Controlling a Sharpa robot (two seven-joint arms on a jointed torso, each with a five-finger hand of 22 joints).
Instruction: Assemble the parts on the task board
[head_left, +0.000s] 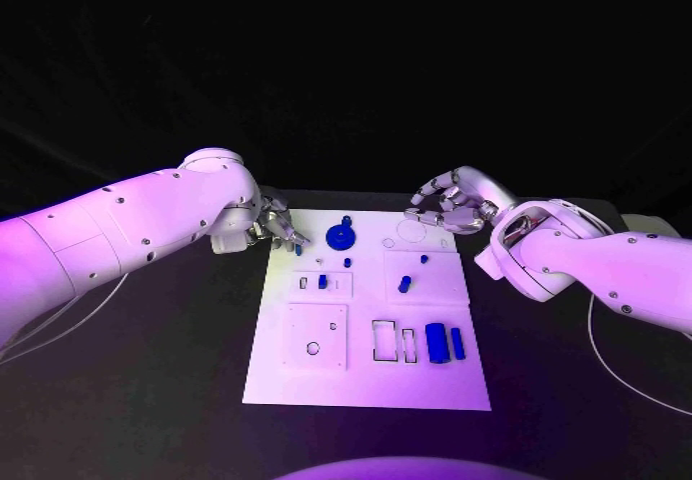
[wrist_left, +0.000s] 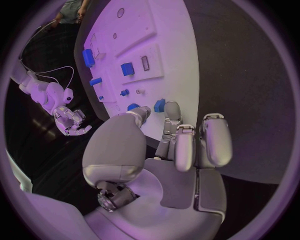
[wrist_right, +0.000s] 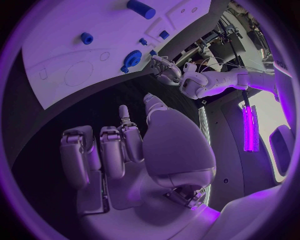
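Observation:
The white task board (head_left: 368, 385) lies mid-table. My left hand (head_left: 277, 232) is at its far left corner, fingers stretched onto the edge. A small blue part (wrist_left: 159, 105) sits between its thumb and a fingertip (wrist_left: 172, 111); I cannot tell whether they grip it. Beside it stands a blue gear (head_left: 340, 236). My right hand (head_left: 450, 205) hovers over the far right corner with fingers curled in and nothing in them. The gear (wrist_right: 131, 59) and my left hand (wrist_right: 164, 70) also appear in the right wrist view.
On the board are a small blue peg (head_left: 348, 262), a blue piece (head_left: 405, 284) on a raised plate, and two blue cylinders (head_left: 436, 342) near rectangular slots (head_left: 387, 340). Bare black table (head_left: 159, 380) surrounds the board.

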